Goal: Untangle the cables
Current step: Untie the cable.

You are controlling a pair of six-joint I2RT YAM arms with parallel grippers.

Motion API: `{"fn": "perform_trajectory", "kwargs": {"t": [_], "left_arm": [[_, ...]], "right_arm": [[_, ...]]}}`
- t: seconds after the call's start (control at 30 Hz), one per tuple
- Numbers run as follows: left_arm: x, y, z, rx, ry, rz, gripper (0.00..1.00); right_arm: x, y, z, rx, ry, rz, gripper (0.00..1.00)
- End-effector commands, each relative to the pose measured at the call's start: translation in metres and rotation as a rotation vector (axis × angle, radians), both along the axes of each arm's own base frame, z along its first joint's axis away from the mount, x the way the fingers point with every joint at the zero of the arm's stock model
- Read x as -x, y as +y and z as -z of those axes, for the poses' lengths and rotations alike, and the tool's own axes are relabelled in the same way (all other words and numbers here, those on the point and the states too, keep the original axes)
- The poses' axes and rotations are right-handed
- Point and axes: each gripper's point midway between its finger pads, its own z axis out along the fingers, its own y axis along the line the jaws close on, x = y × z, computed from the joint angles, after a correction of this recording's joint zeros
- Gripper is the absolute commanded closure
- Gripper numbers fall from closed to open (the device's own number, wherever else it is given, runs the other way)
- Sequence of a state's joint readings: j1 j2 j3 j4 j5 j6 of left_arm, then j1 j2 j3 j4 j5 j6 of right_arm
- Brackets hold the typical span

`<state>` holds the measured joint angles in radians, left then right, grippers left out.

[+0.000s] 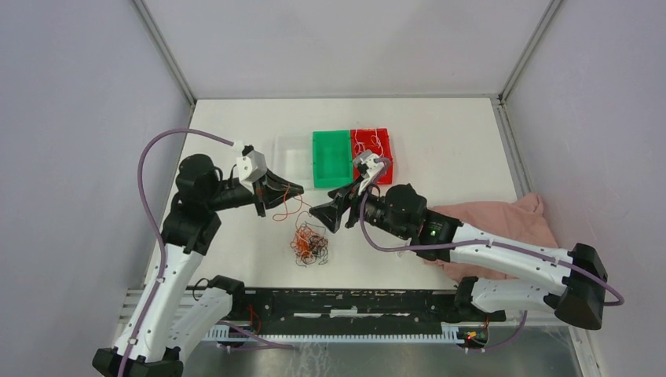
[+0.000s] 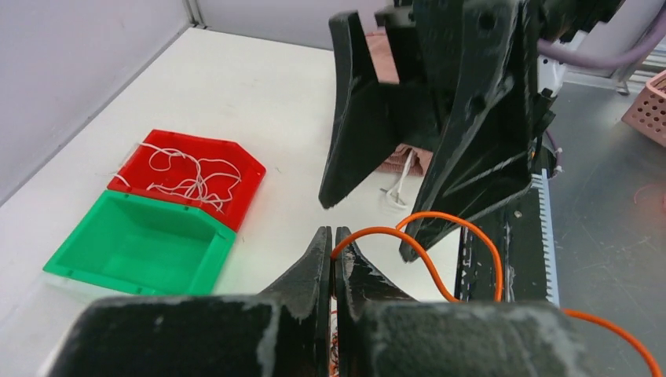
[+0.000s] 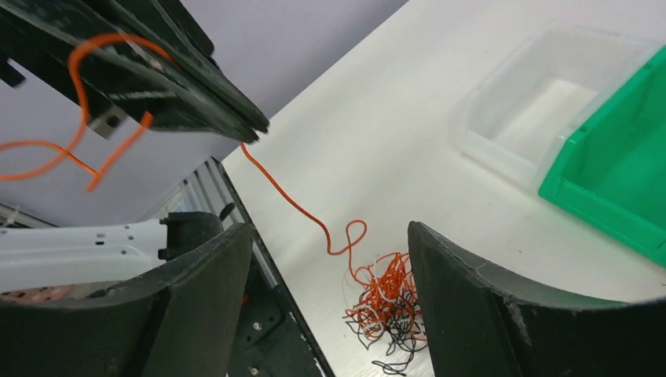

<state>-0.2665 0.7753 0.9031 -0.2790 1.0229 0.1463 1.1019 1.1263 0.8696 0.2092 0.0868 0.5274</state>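
From above, the left gripper (image 1: 297,189) hangs over the white surface (image 1: 455,149). Its jaws are clenched on a single orange wire (image 1: 287,210), which droops in a loop under the tips. The right gripper (image 1: 323,218) faces it from just beside, jaws spread and holding nothing. The tangle (image 1: 311,244) of orange and black wires lies on the surface below the two grippers, close to the near edge. Three bins stand in a row farther back: the clear bin (image 1: 292,159), the green bin (image 1: 331,158) and the red bin (image 1: 386,149). White wires (image 1: 367,144) lie in the red one. A pink cloth (image 1: 495,218) lies to the right, under the right arm.

The left wrist view shows its own jaws pressed together. The orange wire comes out between them and arcs off to the right. The right gripper's two black fingers stand apart just beyond it. The green bin looks empty here.

In the right wrist view, its own jaws are wide apart at the bottom edge. The left gripper's tips are at upper left, with loose orange loops to the left of them. From those tips the wire slants down through a small curl to the tangle and seems to run into it, though the join is too fine to be sure.
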Motion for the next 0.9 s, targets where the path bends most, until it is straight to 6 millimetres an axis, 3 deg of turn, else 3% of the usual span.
{"fn": "perform_trajectory", "kwargs": {"t": [0.0,0.2,0.47,0.67,0.87], "left_arm": [[0.006,-0.002,-0.035,0.057,-0.022,0.008,0.97],[0.003,-0.002,-0.076,0.111,-0.096,-0.011,0.97],[-0.001,-0.005,-0.128,0.168,-0.159,-0.006,0.97],[0.006,-0.004,-0.165,0.208,-0.242,-0.004,0.97],[0.012,0.000,-0.214,0.273,-0.353,-0.020,0.97]], "right_arm": [[0.006,0.010,-0.027,-0.058,-0.148,-0.083,0.21],[0.010,0.034,-0.026,-0.098,-0.157,-0.147,0.20],[-0.012,0.074,-0.017,-0.099,-0.147,-0.108,0.22],[-0.025,0.096,0.012,-0.073,-0.090,-0.087,0.27],[-0.028,0.102,0.050,-0.031,-0.010,-0.073,0.31]]}}
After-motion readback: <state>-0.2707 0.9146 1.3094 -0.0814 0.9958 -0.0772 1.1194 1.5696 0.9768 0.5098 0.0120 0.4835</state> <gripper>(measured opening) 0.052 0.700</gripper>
